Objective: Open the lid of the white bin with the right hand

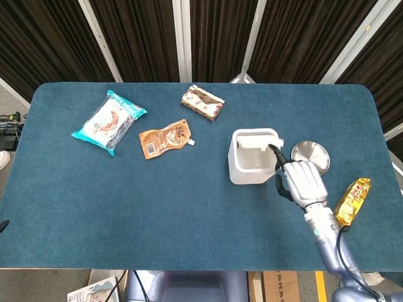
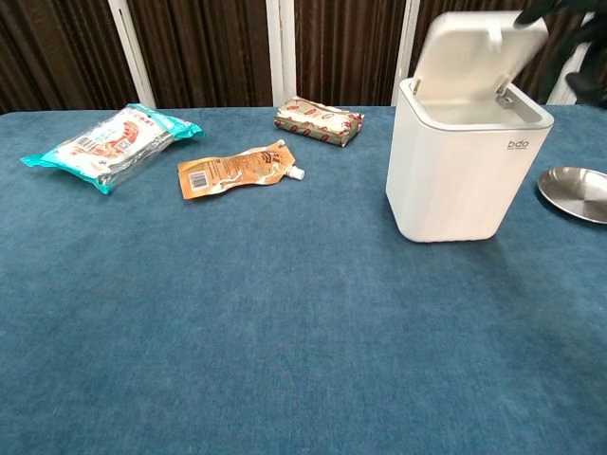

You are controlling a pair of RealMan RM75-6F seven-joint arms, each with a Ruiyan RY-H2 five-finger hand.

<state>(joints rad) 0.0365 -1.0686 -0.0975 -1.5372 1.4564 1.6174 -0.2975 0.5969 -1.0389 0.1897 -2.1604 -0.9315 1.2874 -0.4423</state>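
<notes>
The white bin (image 1: 254, 165) stands right of the table's middle, and its lid (image 2: 474, 57) is tilted up and back on its hinge, so the inside shows. My right hand (image 1: 302, 182) is just right of the bin. One dark finger (image 1: 275, 151) reaches out to the raised lid's edge, and the other fingers are curled in. The chest view shows only dark parts of this hand (image 2: 590, 38) at the top right corner, beside the lid's top edge. It holds nothing. Of my left hand, only a dark fingertip shows, at the head view's left edge.
A round steel plate (image 1: 313, 154) lies right of the bin, partly under my hand. A yellow snack bag (image 1: 351, 201) sits near the right edge. An orange pouch (image 1: 165, 139), a brown packet (image 1: 203, 102) and a teal-white packet (image 1: 108, 122) lie to the left.
</notes>
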